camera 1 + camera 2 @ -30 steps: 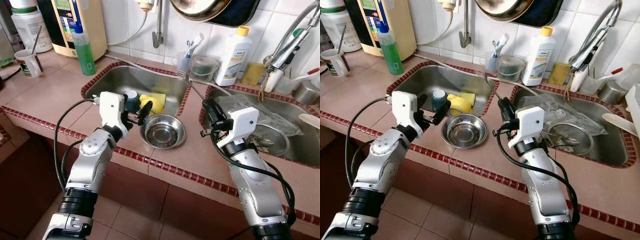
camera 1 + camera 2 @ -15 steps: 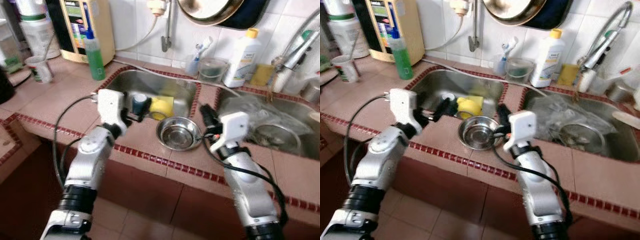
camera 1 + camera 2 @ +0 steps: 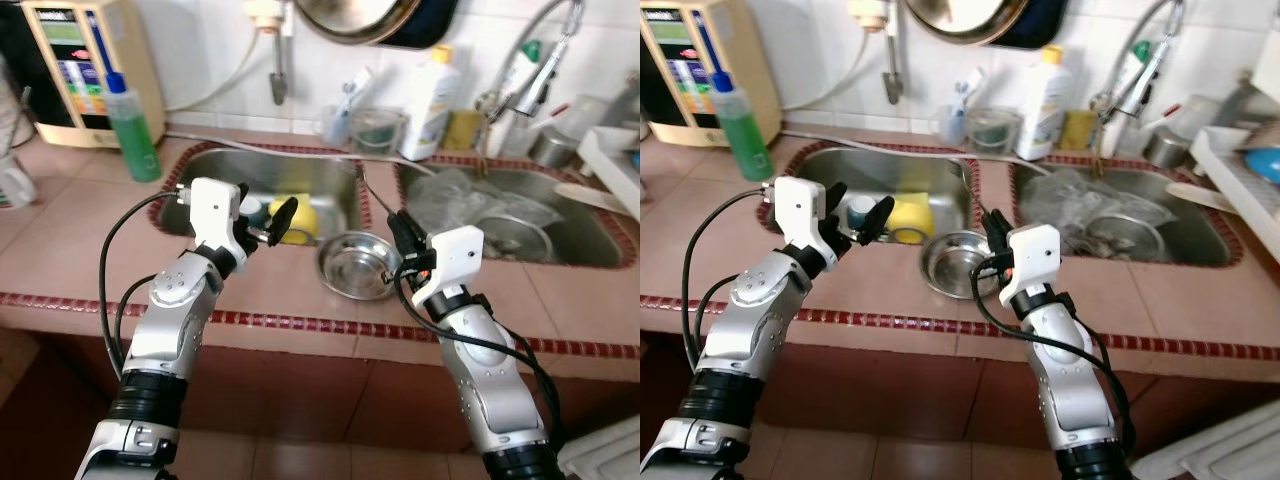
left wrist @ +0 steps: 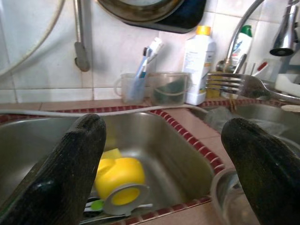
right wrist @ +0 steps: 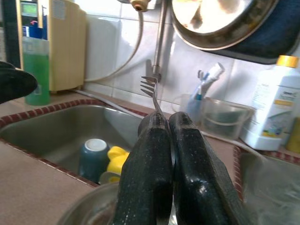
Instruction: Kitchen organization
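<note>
A steel bowl [image 3: 358, 265] sits on the tiled counter [image 3: 90, 250] between two sinks. My right gripper [image 3: 402, 235] hovers at the bowl's right rim, shut on a fork [image 5: 151, 89] whose tines point up and away toward the wall. My left gripper [image 3: 268, 222] is open over the front edge of the left sink [image 3: 210, 175], nothing between its fingers [image 4: 70, 164]. In that sink lie a yellow cup [image 4: 118, 173], a teal cup [image 5: 92, 157] and a yellow sponge.
The right sink [image 3: 585, 240] holds a plastic bag and dishes under a faucet [image 3: 530, 70]. A green bottle [image 3: 128, 125], a white bottle [image 3: 428, 90] and a toothbrush cup [image 3: 340, 115] stand along the wall. A pan [image 3: 370, 15] hangs above.
The camera has swung to the right. My right gripper with the fork has come closer to the bowl's right rim. My left gripper has drawn back from the bowl toward the left sink.
</note>
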Controlling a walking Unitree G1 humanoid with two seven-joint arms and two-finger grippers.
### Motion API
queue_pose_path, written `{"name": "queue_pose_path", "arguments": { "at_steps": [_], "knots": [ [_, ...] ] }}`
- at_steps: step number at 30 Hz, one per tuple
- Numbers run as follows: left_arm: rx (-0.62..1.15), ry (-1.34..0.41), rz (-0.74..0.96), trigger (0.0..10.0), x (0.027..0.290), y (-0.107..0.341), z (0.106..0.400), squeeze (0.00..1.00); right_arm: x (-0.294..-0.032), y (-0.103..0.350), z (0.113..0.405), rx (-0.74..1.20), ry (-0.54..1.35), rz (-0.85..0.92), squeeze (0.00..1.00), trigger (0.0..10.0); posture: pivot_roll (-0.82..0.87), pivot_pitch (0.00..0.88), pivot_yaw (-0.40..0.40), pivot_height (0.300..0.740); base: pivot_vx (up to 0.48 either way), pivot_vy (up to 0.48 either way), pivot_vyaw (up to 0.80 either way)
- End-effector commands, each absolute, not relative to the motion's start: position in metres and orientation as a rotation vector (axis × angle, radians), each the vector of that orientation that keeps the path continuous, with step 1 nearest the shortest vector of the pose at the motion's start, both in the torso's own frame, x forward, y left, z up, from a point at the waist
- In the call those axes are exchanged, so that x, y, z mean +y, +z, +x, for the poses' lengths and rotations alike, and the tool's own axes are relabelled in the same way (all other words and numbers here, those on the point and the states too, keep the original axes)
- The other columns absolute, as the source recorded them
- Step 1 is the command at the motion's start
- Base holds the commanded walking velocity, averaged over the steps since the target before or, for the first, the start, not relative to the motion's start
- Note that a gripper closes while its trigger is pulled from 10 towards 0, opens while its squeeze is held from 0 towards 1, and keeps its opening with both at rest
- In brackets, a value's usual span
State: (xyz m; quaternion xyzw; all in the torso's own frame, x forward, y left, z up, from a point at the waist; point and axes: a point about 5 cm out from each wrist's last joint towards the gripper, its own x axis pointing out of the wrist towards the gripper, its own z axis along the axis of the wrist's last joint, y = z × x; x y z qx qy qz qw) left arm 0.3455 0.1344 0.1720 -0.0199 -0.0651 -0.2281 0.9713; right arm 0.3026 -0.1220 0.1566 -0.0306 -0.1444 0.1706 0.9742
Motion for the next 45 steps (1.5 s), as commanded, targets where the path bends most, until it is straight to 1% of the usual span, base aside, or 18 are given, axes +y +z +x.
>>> {"name": "queue_pose_path", "arguments": {
  "at_steps": [1, 11, 45],
  "knots": [
    [-0.123, -0.466, -0.027, 10.0, 0.1321, 0.1705, 0.3446, 0.0, -0.1261, 0.1616, 0.3035, -0.316, 0.34, -0.071, 0.0, 10.0, -0.03, 0.0, -0.01, 0.74, 0.0, 0.0, 0.0],
    [-0.122, -0.452, -0.031, 10.0, 0.1399, 0.1725, 0.3462, 0.0, -0.1219, 0.1586, 0.3009, -0.312, 0.37, -0.072, 0.0, 10.0, -0.02, 0.0, -0.007, 0.74, 0.051, 0.0, 0.0],
    [-0.141, -0.457, -0.032, 10.0, 0.1383, 0.1755, 0.3498, 0.0, -0.1212, 0.1571, 0.3046, -0.305, 0.405, -0.089, 0.0, 10.0, -0.02, 0.0, -0.023, 0.74, 0.329, 0.0, 0.0]
  ]
}}
